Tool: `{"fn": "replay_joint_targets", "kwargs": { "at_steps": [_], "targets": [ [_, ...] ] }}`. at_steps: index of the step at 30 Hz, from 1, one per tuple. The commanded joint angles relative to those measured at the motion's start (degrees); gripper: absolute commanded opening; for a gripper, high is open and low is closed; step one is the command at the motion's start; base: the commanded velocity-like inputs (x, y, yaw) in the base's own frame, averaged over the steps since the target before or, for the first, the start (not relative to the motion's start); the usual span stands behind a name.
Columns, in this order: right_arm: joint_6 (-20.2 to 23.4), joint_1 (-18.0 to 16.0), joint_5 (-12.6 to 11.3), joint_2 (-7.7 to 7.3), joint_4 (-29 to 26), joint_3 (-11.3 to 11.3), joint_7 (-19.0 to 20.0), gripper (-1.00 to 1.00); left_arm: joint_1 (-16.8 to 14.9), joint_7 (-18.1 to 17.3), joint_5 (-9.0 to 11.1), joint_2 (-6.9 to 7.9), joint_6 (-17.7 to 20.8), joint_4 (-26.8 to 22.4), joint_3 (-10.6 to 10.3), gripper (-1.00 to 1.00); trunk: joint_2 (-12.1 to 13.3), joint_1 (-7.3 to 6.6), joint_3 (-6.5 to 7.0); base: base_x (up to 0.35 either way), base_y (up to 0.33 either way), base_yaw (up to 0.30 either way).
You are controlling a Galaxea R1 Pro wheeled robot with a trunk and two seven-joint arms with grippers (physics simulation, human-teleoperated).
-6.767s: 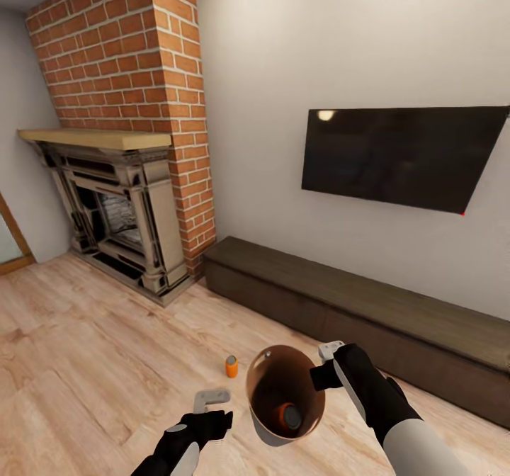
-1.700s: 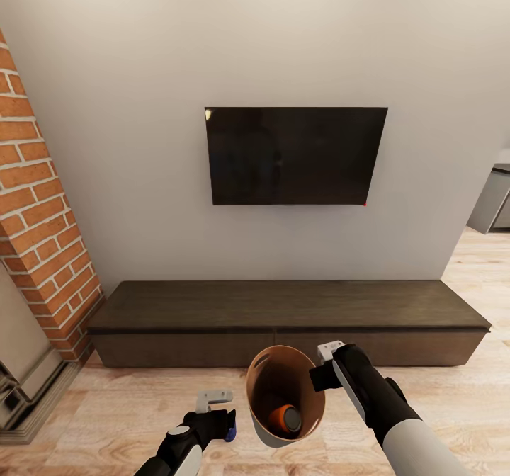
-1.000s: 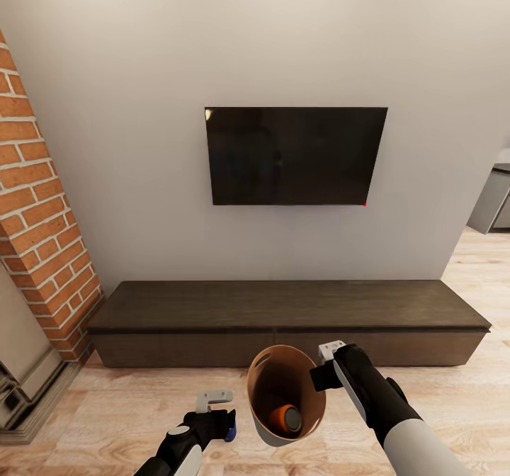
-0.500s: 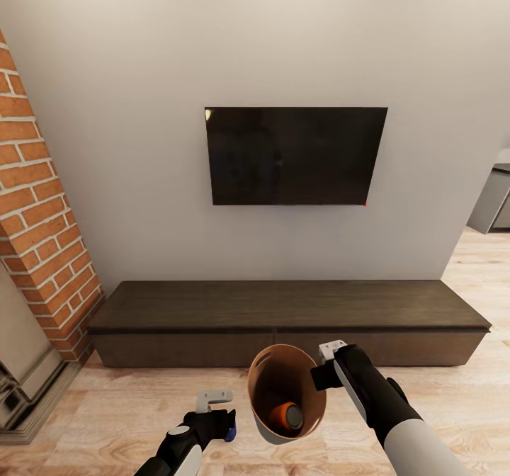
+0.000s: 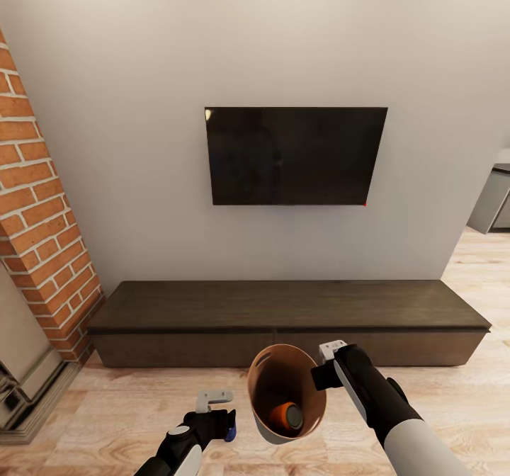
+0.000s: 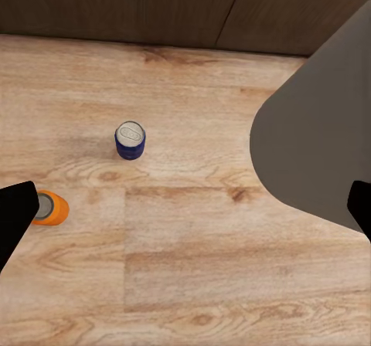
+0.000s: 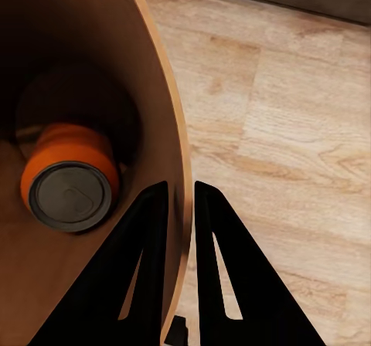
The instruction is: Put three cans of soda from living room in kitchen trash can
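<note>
Right gripper (image 7: 179,207) is pinched tight on the rim of the small round tapered bin (image 5: 263,430), pale grey outside, tan-brown inside: one black finger inside the wall, one outside. The right arm reaches in from five o'clock, holding the bin tilted with its mouth toward the camera. An orange soda can with a grey top (image 7: 71,178) lies at the bottom of it.

Left gripper (image 5: 218,411) hangs low at seven o'clock above the light wood floor (image 6: 209,245), jaws spread wide as far as the wrist view lets me judge, fingertips at opposite edges with nothing between them. Below it, a blue soda can (image 6: 130,140) stands upright on the floor, and a second orange can (image 6: 50,208) stands near one fingertip.

Straight ahead: long low dark-wood cabinet (image 5: 290,313) against the wall, black wall-mounted TV (image 5: 296,155) at twelve o'clock, red brick fireplace column (image 5: 39,214) at nine.
</note>
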Motion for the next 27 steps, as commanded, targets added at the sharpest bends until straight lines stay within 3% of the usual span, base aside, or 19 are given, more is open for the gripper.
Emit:
{"fn": "replay_joint_targets", "kwargs": {
  "at_steps": [1, 27],
  "targets": [
    [0.06, -0.02, -1.11, 0.03, -0.03, -0.02, 0.34, -1.00, 0.00, 0.00, 0.00, 0.00, 0.00, 0.00, -0.02, 1.00, -0.01, 0.00, 0.01, 0.000, 0.000, 0.000],
    [-0.02, -0.02, -1.11, 0.15, -0.03, 0.02, 0.43, -1.00, 0.00, -0.01, 0.00, 0.00, 0.00, 0.00, 0.00, 1.00, -0.01, 0.00, 0.01, 0.000, 0.000, 0.000]
  ]
}}
